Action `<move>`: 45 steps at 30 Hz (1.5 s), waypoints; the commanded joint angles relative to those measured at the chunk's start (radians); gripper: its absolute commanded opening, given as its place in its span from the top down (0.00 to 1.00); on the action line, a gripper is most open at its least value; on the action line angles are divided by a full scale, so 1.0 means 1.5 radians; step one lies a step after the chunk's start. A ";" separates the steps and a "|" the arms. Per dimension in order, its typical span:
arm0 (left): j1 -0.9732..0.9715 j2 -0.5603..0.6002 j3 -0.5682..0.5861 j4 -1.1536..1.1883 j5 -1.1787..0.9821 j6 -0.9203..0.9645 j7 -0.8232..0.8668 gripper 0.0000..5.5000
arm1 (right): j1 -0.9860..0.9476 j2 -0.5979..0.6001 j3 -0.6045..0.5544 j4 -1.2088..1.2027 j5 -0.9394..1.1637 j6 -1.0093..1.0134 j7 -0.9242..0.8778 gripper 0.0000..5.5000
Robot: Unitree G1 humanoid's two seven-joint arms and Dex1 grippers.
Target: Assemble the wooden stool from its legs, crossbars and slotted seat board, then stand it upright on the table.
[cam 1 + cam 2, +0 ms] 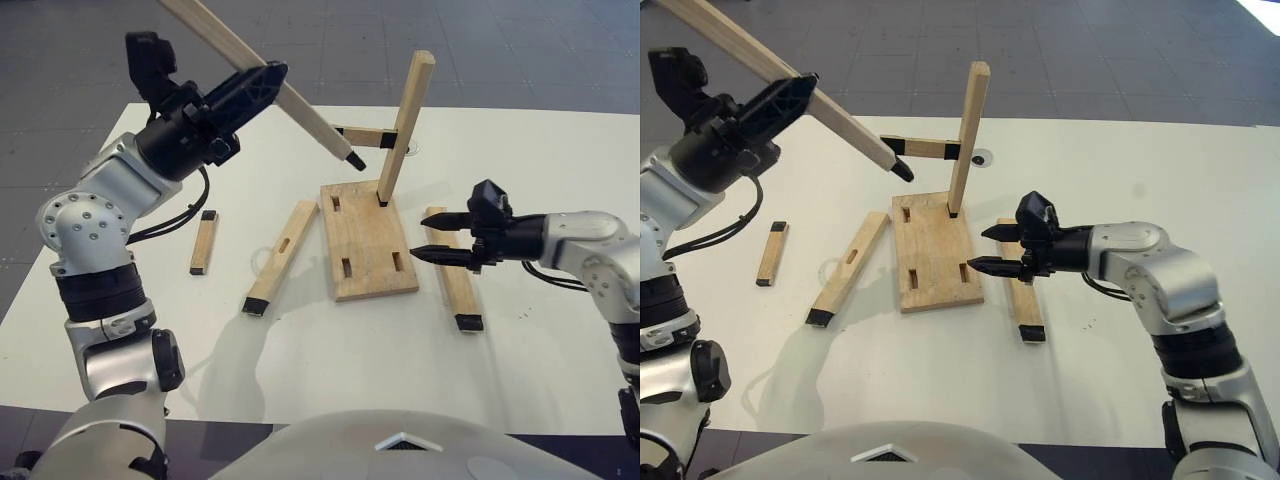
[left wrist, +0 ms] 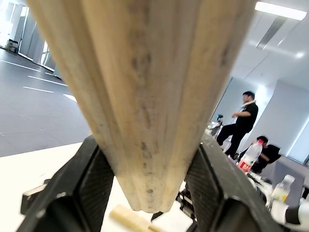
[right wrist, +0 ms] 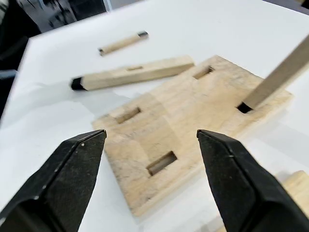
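The slotted seat board [image 1: 365,240] lies flat mid-table. One leg [image 1: 405,128] stands upright in its far right slot, with a crossbar [image 1: 365,136] sticking out to the left. My left gripper [image 1: 262,82] is shut on a long wooden leg [image 1: 300,108], held aslant in the air, black tip down near the crossbar. My right gripper [image 1: 422,236] hovers open just right of the board, above a leg [image 1: 455,283] lying on the table. The right wrist view shows its fingers [image 3: 79,174] spread before the board [image 3: 183,140].
Another slotted leg [image 1: 281,256] lies left of the board. A short crossbar [image 1: 204,242] lies further left. The white table [image 1: 350,370] has free room in front of the board and on the far right.
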 commanded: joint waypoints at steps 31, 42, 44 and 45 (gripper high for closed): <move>0.122 -0.039 -0.147 0.052 0.316 -0.252 -0.143 0.63 | -0.039 -0.070 0.259 0.121 -0.491 -0.489 0.173 0.37; 0.168 -0.106 -0.172 0.122 0.386 -0.413 -0.178 0.63 | -0.023 -0.111 0.231 0.182 -0.574 -0.677 0.134 0.37; 0.163 -0.117 -0.173 0.132 0.388 -0.417 -0.175 0.63 | -0.020 -0.112 0.228 0.186 -0.585 -0.692 0.129 0.37; 0.158 -0.128 -0.169 0.136 0.384 -0.417 -0.168 0.63 | -0.017 -0.110 0.224 0.187 -0.585 -0.692 0.128 0.37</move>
